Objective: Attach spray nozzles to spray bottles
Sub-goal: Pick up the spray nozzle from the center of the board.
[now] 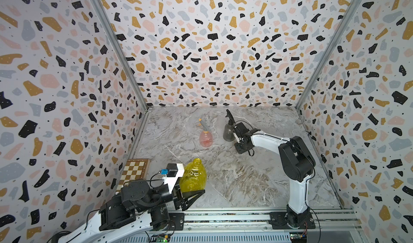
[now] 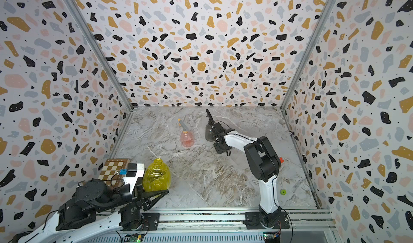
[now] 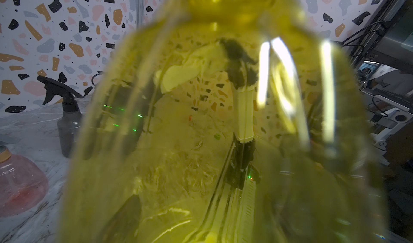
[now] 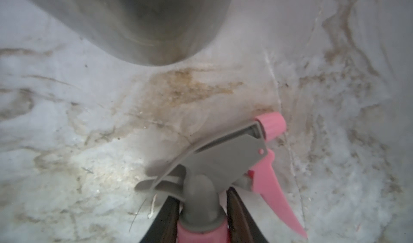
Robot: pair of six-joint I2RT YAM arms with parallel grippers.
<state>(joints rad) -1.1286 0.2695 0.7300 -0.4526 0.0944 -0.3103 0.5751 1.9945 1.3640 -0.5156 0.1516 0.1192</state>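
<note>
Showing the rounded translucent yellow plastic bottle [image 1: 193, 174], neck open, clamped in the left gripper [image 1: 194, 189] at the near left of the marble tabletop [image 1: 257, 181]; the grey-and-pink plastic trigger nozzle [image 4: 223, 161] is pinched at its collar by the right gripper [image 4: 202, 210] (just beside the smoky grey bottle [image 1: 228, 132]).

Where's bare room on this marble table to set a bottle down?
Widest bare marble: front centre, between the translucent yellow bottle in the left gripper and the right arm. Also back left, behind the rounded pink bottle. Crowded beside the smoky grey bottle, where the right gripper holds a grey-and-pink nozzle.
</note>
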